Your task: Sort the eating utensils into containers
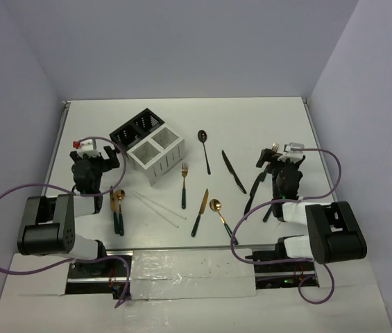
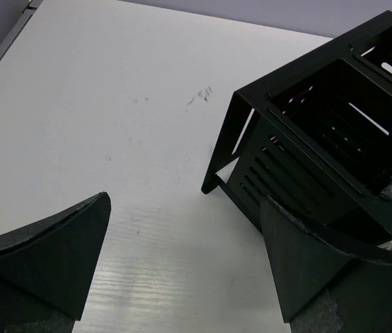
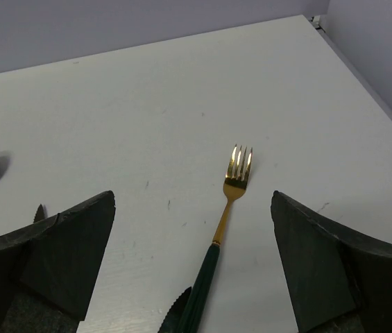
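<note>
On matte white table (image 2: 112, 104), slatted black box (image 2: 307, 208), gold-tined fork (image 3: 235, 183), left claw (image 2: 185, 205), right claw (image 3: 193, 198) both wide, empty

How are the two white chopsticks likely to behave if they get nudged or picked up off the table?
The chopsticks look very thin and straight, so they are probably stiff and light. They lie flat on the smooth table, so a nudge may send them rolling or skidding. Being so slim and low, they probably offer little to pinch.
</note>
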Controlling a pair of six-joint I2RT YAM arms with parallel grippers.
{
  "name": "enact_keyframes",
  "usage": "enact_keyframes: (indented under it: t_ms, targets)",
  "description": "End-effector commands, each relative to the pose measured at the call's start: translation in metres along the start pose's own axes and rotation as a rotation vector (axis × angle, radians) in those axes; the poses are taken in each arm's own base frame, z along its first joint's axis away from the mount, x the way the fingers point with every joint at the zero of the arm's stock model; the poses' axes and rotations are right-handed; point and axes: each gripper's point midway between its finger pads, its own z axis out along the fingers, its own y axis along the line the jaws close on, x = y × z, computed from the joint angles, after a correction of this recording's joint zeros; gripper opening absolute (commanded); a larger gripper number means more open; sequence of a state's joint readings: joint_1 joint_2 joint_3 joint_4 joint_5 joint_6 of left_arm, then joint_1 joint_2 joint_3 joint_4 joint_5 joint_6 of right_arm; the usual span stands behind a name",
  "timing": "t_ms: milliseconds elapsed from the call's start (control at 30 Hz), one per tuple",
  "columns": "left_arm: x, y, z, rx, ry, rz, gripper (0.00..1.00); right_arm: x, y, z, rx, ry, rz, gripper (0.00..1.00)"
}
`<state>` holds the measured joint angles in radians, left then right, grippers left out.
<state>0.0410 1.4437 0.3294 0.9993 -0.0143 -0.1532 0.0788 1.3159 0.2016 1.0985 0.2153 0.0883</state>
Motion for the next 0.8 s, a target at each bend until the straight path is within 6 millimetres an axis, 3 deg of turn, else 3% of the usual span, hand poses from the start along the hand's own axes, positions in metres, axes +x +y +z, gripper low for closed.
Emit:
enact_keyframes:
  t_ms: [0,100,133,200,233,267,300,333,367,400,433,467,533,567,633,667,733,767]
  targets:
    - [-0.015,-0.004,0.003,0.024,-0.056,0.002,0.99,-0.016,0.004,0.002,-0.016,-0.056,0.014,1.0]
    - [-0.016,-0.005,0.003,0.024,-0.057,0.002,0.99,-0.018,0.003,0.002,-0.011,-0.064,0.013,1.0]
    - [-0.017,-0.005,0.002,0.025,-0.063,0.001,0.99,-0.027,0.003,0.006,0.004,-0.076,0.023,1.0]
    - [-0.031,-0.01,0.008,0.058,-0.063,0.02,0.98,-0.032,-0.005,0.002,0.066,-0.012,0.038,0.99]
    - [-0.017,-0.009,0.004,0.052,0.061,0.04,0.95,-0.058,-0.007,0.006,0.099,-0.04,0.069,0.97]
    - [-0.038,-0.004,0.01,0.024,0.054,0.091,0.95,-0.064,-0.006,-0.004,0.104,-0.001,0.109,0.96]
    - [-0.039,0.002,0.006,-0.002,0.069,0.1,0.95,-0.071,-0.003,-0.007,0.093,0.005,0.125,0.92]
    - [-0.053,0.006,-0.002,-0.013,0.038,0.103,0.95,-0.086,0.008,-0.009,0.036,-0.001,0.14,0.9]
    - [-0.053,0.019,-0.01,-0.042,0.037,0.106,0.95,-0.078,0.008,-0.02,0.043,0.074,0.163,0.89]
    - [-0.056,0.016,-0.015,0.0,0.035,0.112,0.96,-0.075,0.006,-0.024,0.064,0.12,0.181,0.87]
    - [-0.07,0.012,-0.023,0.022,0.009,0.126,0.96,-0.088,0.0,-0.025,0.117,0.122,0.201,0.81]
    - [-0.065,0.014,-0.03,0.037,0.07,0.177,0.96,-0.064,-0.007,-0.036,0.174,0.243,0.208,0.79]
    - [-0.073,0.003,-0.041,0.105,0.097,0.218,0.98,-0.063,-0.015,-0.041,0.244,0.315,0.216,0.74]
    - [-0.069,0.002,-0.047,0.124,0.168,0.254,0.98,-0.04,-0.022,-0.052,0.31,0.424,0.217,0.7]
    - [-0.07,0.002,-0.053,0.136,0.217,0.28,0.98,-0.036,-0.019,-0.055,0.328,0.49,0.232,0.62]
    - [-0.065,0.004,-0.059,0.132,0.282,0.285,0.98,-0.019,-0.017,-0.062,0.344,0.583,0.247,0.59]
    - [-0.058,0.009,-0.064,0.111,0.334,0.291,0.96,-0.009,-0.012,-0.068,0.346,0.656,0.266,0.58]
    - [-0.054,0.015,-0.066,0.086,0.355,0.303,0.95,0.007,-0.014,-0.077,0.374,0.733,0.26,0.58]
